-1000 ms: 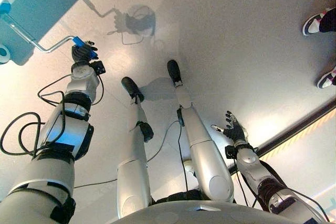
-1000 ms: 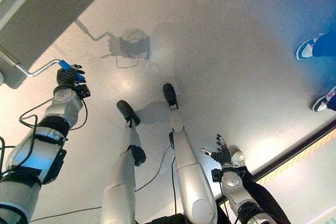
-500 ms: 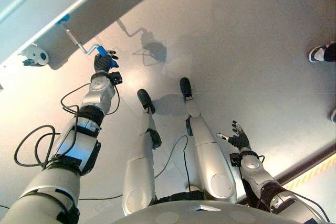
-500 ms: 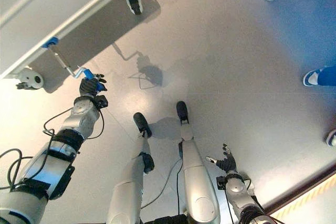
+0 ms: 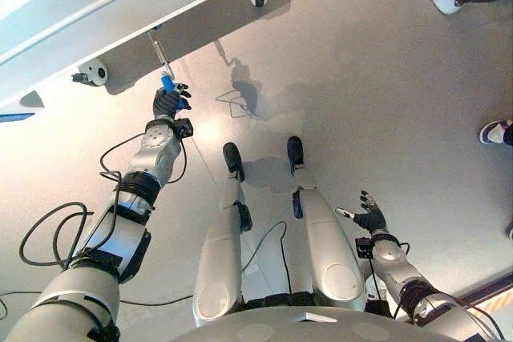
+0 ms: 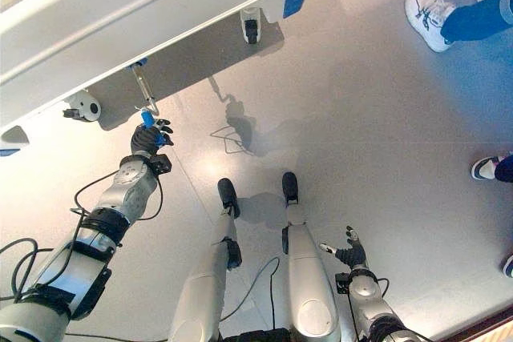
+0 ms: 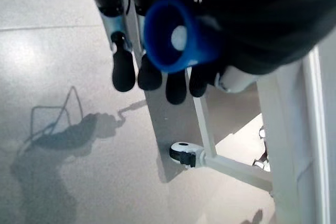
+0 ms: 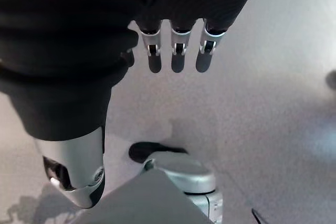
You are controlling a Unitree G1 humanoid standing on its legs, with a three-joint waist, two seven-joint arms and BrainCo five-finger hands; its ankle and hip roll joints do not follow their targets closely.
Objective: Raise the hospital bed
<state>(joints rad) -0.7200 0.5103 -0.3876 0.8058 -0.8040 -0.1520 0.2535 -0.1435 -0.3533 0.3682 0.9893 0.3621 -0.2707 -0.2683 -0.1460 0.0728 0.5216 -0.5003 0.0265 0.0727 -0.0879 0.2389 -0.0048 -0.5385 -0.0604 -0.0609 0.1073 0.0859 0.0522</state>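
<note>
Blue-capped crank handle [image 5: 167, 83] under the hospital bed [image 6: 120, 6] has swung from sideways to upright; the left hand [image 5: 170, 102] stays curled round it (cranking underway), right hand [image 5: 370, 218] hanging slack-fingered.

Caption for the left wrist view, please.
Left robot hand curled round the blue crank handle, with the hospital bed frame and a caster beyond.

Silver and black all over, this one

Both arms, left arm [image 5: 120, 222] and right arm [image 5: 409, 294], are sporting glossy silver-grey shells broken up by black bands at the joints. The left hand [image 5: 170, 102] and right hand [image 5: 370, 218] are wearing a dark ribbed cover [image 8: 63, 51], with silver fingers [image 8: 178, 56] poking out and ending in dark tips.
</note>
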